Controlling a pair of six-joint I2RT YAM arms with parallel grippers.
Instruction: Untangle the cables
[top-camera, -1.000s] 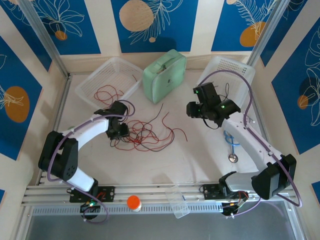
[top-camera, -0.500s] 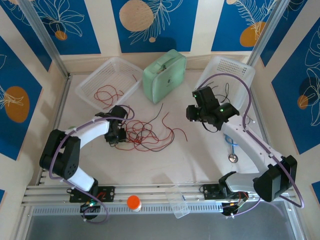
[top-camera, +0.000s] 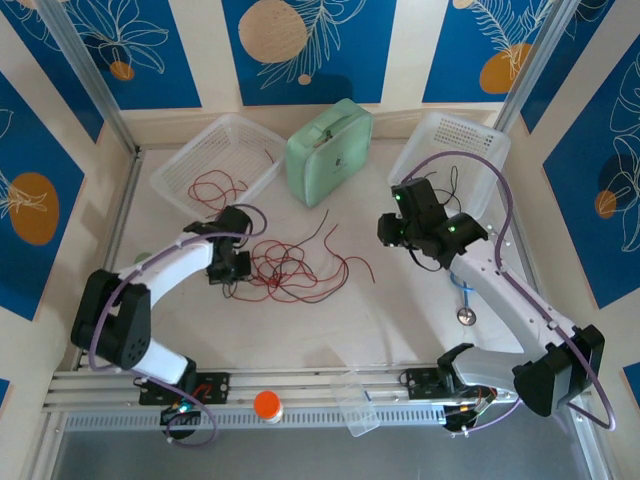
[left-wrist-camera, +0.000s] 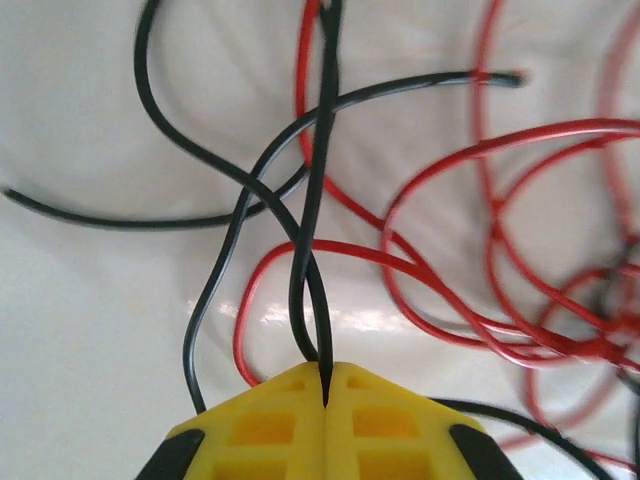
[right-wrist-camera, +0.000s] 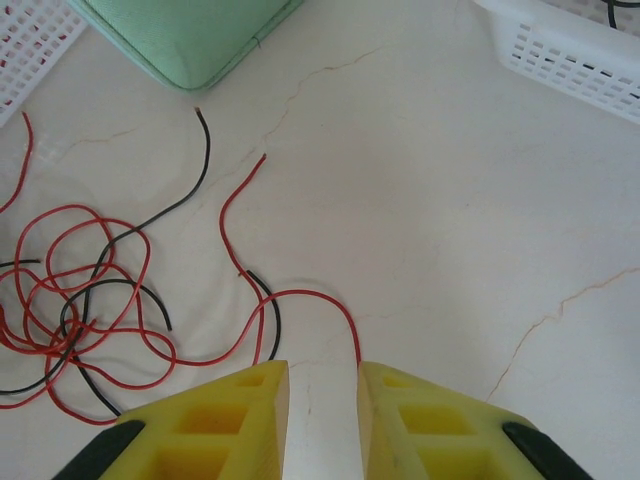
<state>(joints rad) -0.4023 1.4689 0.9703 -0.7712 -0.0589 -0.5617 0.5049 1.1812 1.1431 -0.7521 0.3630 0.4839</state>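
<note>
Black cable (left-wrist-camera: 316, 180) is being pinched by the left claw (left-wrist-camera: 327, 375) for pulling from red loops (left-wrist-camera: 560, 128) ahead; right claw (right-wrist-camera: 322, 370) is hovering released.

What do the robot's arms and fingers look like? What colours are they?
The left arm and right arm are white tubes with chunky black joints. A purple cable loops along each. Tiny green lights glow on the right wrist. The fingers are yellow blocks with square hollows and black edges.
</note>
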